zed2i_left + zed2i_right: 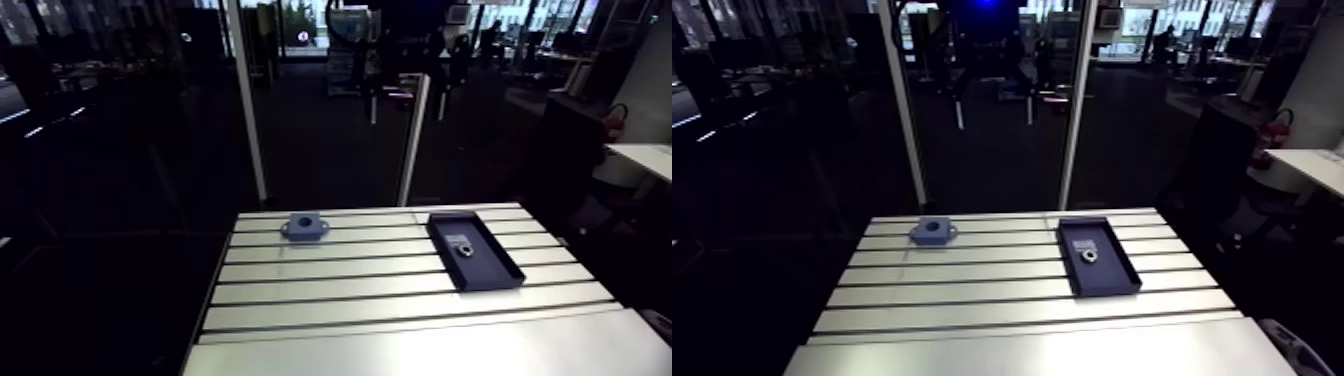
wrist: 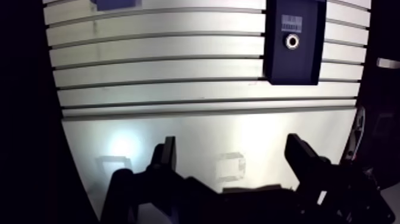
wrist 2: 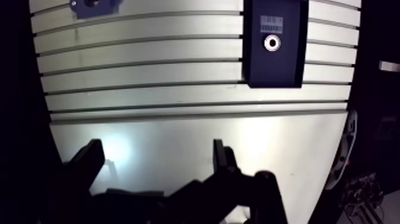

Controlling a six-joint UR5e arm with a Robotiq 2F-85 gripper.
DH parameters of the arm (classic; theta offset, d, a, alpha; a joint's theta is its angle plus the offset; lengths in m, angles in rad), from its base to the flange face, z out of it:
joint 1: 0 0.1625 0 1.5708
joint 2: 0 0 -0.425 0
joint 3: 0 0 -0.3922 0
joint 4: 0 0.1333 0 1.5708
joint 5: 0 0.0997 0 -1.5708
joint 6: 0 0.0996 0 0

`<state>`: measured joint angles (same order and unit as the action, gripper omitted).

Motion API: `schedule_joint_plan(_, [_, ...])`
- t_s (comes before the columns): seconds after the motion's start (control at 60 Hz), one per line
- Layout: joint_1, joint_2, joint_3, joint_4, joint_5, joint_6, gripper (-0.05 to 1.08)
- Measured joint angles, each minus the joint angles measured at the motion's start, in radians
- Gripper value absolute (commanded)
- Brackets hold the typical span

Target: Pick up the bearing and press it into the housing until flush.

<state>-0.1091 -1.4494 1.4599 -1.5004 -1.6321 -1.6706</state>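
Note:
The bearing point(image 2: 292, 41), a small silver ring, lies in a dark rectangular tray point(image 2: 274, 62) on the slotted table, far ahead of my gripper and to its right. The blue-grey housing point(image 1: 305, 226), a flanged block with a round bore, sits on the table's far left; its edge shows in the wrist view as housing point(image 3: 95, 5). My gripper point(image 2: 232, 155) hangs high over the smooth front strip of the table, open, with nothing between its fingers point(image 2: 165, 156). The arm view shows the gripper's open fingers at the top.
The slotted aluminium table point(image 1: 330, 285) stretches between housing and tray. A white label point(image 3: 271, 24) lies in the tray beyond the bearing. Dark drop-offs border the table on both sides.

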Motion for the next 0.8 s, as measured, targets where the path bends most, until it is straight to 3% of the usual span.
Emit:
schedule_joint_plan(0.317, [-0.102, 0.026, 0.037, -0.091, 0.000, -0.109, 0.01])
schedule_joint_plan(0.8, [-0.211, 0.108, 0.109, -0.253, 0.000, -0.212, 0.01])
